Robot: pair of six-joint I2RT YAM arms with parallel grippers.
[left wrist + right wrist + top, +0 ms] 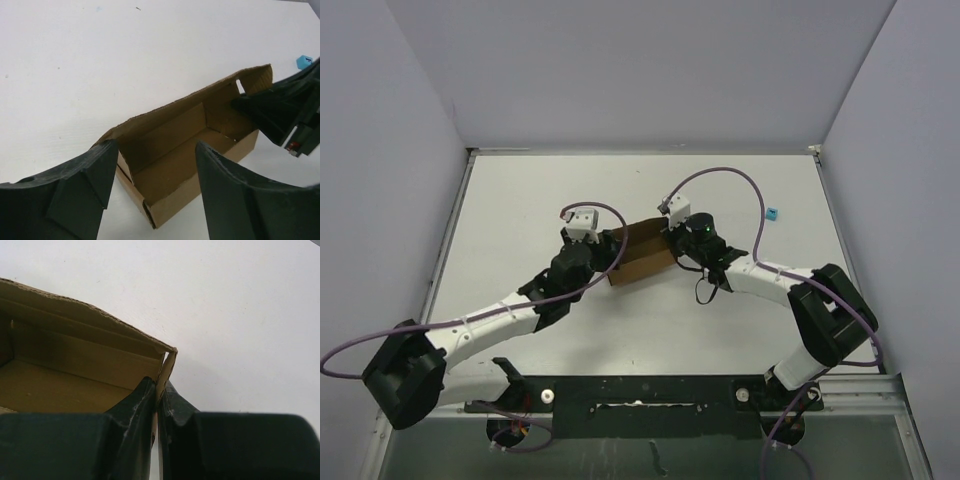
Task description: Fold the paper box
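Folding done: box (185,165) walls raised into an open tray.
Folding left: likely locking its end wall.
Left hand (156,150): wide, empty.
Right hand (157,390): pinching that wall.

The top external camera is looking steeply down from above and behind the arm bases, taking in the table (520,220) and both arms from afar. The left wrist camera is sitting near and above the box, facing forward between its own fingers (80,190) along the paper box (185,155) toward the right gripper (245,105). The right wrist camera is hovering nearest, facing the box's end wall. All three are sharing the box; the top and left wrist views are also sharing the blue cube (772,213)
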